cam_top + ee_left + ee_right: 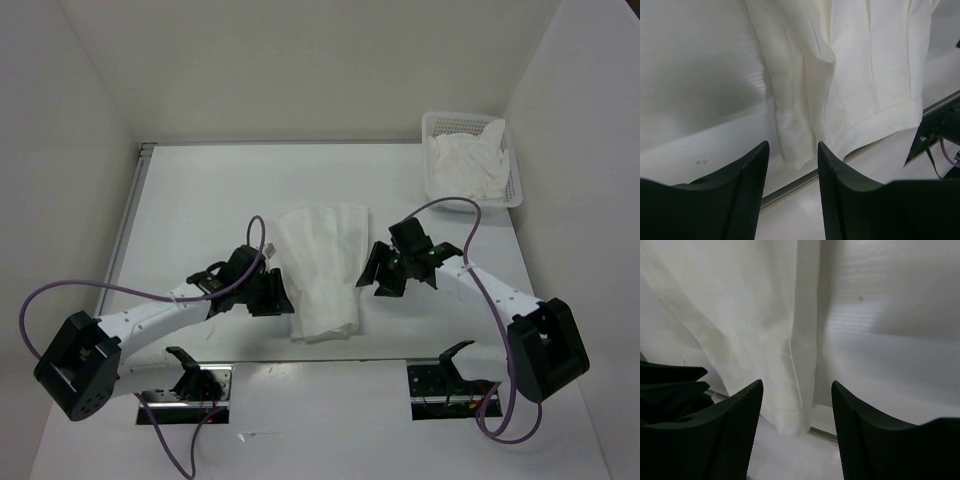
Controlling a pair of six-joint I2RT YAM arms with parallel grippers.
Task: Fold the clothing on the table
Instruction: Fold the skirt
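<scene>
Broadly, table (pixel 200 200): white and flat with a thin metal rim; it carries everything listed below.
Clothing (pixel 322 275): white, thin, with faint lengthwise pleat lines. It lies flat as a long band at the table's middle, between the two hands, and its hemmed near end is close to the near rim.
Left hand (pixel 278 296): just beside the clothing's left edge, near the hemmed end. Its fingers (pixel 752 180) are moderately parted with nothing between them.
Right hand (pixel 370 274): just beside the clothing's right edge, farther up the band. Its fingers (pixel 740 425) are spread wider and grip nothing.
Basket (pixel 516 190): white mesh, at the far right corner, well apart from the clothing.
Cloth (pixel 468 165): white, heaped in the basket.
</scene>
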